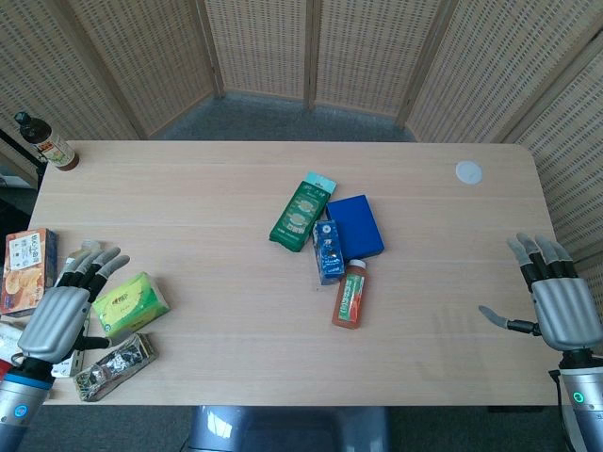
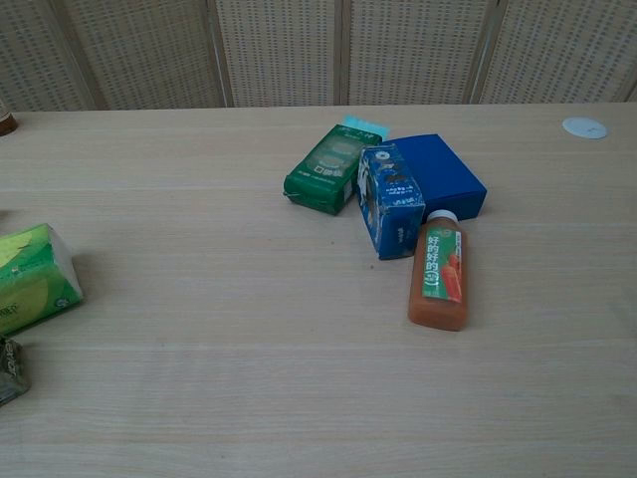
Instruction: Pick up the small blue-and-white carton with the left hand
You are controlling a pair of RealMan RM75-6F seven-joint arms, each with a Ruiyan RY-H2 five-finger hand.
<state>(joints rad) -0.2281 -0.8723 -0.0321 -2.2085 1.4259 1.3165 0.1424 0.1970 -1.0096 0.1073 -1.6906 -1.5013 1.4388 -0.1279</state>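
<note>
The counter (image 1: 188, 207) is a pale wooden top carrying everything, and both hands hang over its near edge at opposite ends.

The left hand (image 1: 58, 315) sits at the near left corner, released, its fingers apart and pointing away from the robot, holding nothing. The right hand (image 1: 563, 303) is at the near right corner, likewise released, fingers spread, thumb out to the side toward the middle. Neither hand shows in the chest view.

Far to the right of the left hand and further from the robot, near the middle of the counter, lies a cluster. The blue box (image 1: 355, 227) lies flat on the far side of it. The green pack (image 1: 301, 214) lies on the side of the cluster nearer the left hand, tilted, touching or just beside the carton. The carton (image 1: 327, 251), blue and white, lies between them on its side, its long edge against the blue box. The juice bottle (image 1: 350, 295) lies on its side just nearer the robot than the carton, its white cap toward the carton.

Just right of the left hand's fingers is a green tissue pack (image 1: 130, 303), with a crumpled foil packet (image 1: 115, 366) beside the wrist. An orange box (image 1: 25, 270) lies left of the fingers.
</note>
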